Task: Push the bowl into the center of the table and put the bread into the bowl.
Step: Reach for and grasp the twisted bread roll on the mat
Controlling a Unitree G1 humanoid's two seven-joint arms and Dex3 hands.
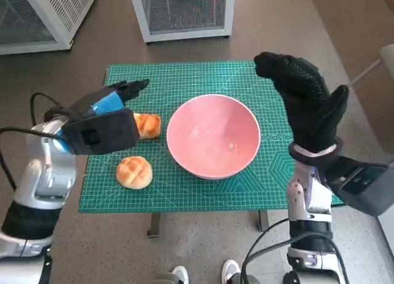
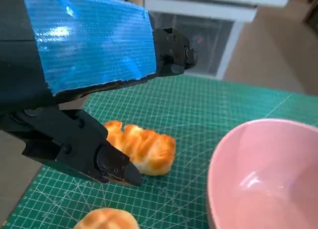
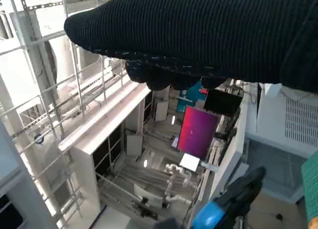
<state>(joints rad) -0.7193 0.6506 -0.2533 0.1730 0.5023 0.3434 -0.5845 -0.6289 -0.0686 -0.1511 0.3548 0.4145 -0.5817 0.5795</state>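
1. Head view. The pink bowl [image 1: 213, 136] sat about mid-mat on the green cutting mat [image 1: 184, 74], so I judged the push done and the bread still to load. Two pieces lay just left of the bowl: a ridged bread [image 1: 147, 125] close to its rim, and a round bun [image 1: 134, 172] nearer my side of the mat. My left hand [image 1: 101, 124] hovered over the ridged bread, fingers apart, nothing in it. My right hand [image 1: 306, 102] stood raised beside the bowl's right rim, fingers curled over and thumb apart, empty, and did not look to be touching the bowl.

2. Left wrist view. My left fingers [image 2: 89, 149] hung over the ridged bread [image 2: 141, 148], partly covering it; I could not tell if they touched it. The bowl's rim [image 2: 218, 164] was near the bread, the bun [image 2: 107, 220] just beyond my fingers. Risks as I judged them: closing off-centre could squash or roll the soft bread away; a low carry could clip the rim and knock the bowl off centre; a wide reach could nudge the bun.

3. Right wrist view. Only the glove [image 3: 198, 35] and the room beyond showed, with my left hand's blue-taped tip [image 3: 223, 209] at the edge. No bowl in view, so I could not confirm from here that the right hand was clear of it; a stray sweep could shove the bowl.
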